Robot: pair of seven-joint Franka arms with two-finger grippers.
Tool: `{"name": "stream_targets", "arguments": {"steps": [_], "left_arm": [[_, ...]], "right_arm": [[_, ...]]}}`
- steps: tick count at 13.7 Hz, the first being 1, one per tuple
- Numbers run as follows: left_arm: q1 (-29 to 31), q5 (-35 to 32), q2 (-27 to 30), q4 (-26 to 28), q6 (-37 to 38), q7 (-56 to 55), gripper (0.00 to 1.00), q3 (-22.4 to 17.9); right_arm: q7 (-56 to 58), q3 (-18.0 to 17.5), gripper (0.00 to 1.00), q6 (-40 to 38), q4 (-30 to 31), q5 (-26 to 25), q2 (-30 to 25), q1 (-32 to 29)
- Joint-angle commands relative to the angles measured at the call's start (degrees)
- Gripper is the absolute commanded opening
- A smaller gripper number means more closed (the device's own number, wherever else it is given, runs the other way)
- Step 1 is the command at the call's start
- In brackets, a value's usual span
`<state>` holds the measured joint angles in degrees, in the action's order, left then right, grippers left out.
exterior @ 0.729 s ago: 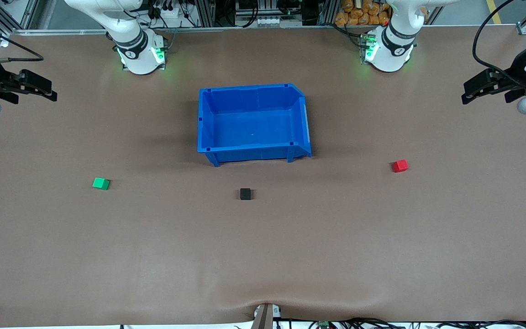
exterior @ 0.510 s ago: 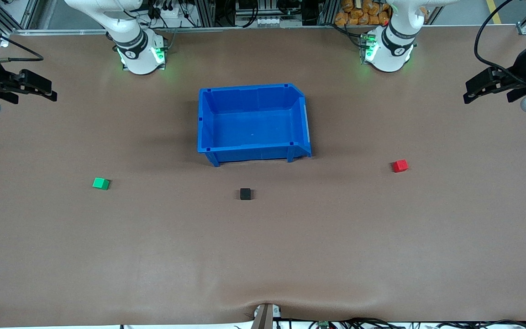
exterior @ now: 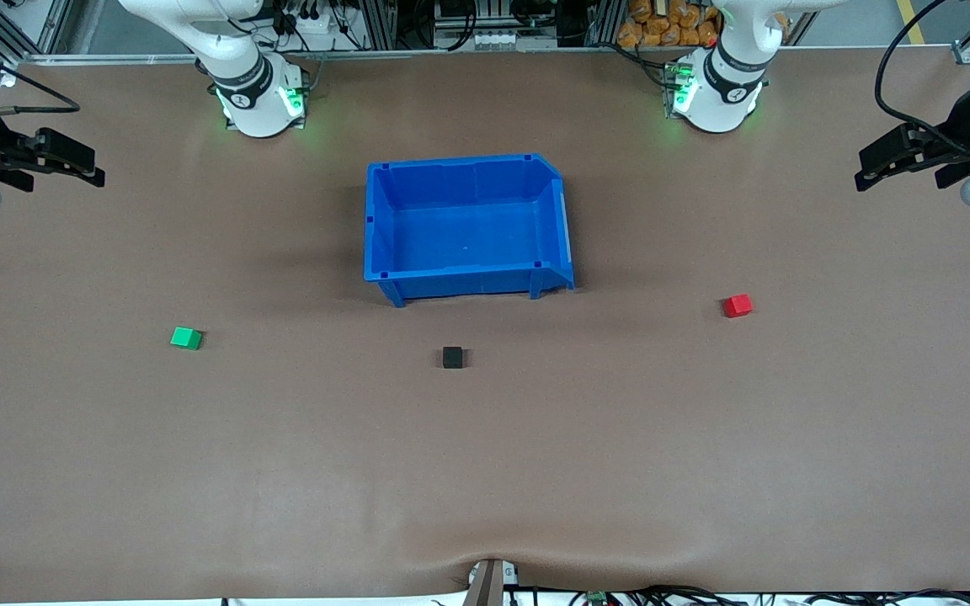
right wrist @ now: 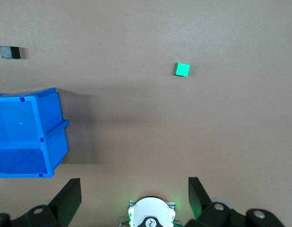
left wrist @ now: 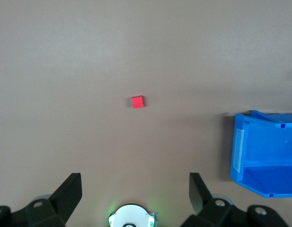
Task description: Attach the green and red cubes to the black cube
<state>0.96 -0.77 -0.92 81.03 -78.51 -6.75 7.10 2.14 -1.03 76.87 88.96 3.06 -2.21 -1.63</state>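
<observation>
Three small cubes lie apart on the brown table. The black cube (exterior: 452, 357) (right wrist: 10, 52) sits nearer to the front camera than the blue bin. The green cube (exterior: 186, 338) (right wrist: 182, 69) lies toward the right arm's end, the red cube (exterior: 737, 305) (left wrist: 137, 101) toward the left arm's end. My left gripper (exterior: 879, 165) (left wrist: 135, 188) hangs open high over the table's edge at its own end, with nothing between its fingers. My right gripper (exterior: 81, 165) (right wrist: 134, 188) hangs open and empty over the table at its own end.
A large empty blue bin (exterior: 464, 162) (left wrist: 240, 151) (right wrist: 51, 127) stands mid-table between the arm bases (exterior: 259, 99) (exterior: 716, 91). Cables and frame parts line the table's edge along the bases. A small bracket (exterior: 489, 581) sticks up at the edge nearest the front camera.
The left gripper has stayed at its own end of the table. The right arm and all three cubes have stayed put.
</observation>
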Motion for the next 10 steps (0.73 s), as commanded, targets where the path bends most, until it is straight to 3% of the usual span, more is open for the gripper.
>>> {"name": "stream_targets", "arguments": {"steps": [1,10], "left_arm": [[0.1,-0.7,-0.5,-1.1,0.7,0.3,1.00,0.0],[-0.5,-0.5,-1.4,-0.6,1.2,0.1,1.00,0.3]], "right_arm": [[-0.4,-0.2,1.00,-0.1,-0.5,0.4,-0.3,-0.3],[-0.4,-0.2,1.00,0.2,-1.1,-0.2,-0.1,-0.2]]}}
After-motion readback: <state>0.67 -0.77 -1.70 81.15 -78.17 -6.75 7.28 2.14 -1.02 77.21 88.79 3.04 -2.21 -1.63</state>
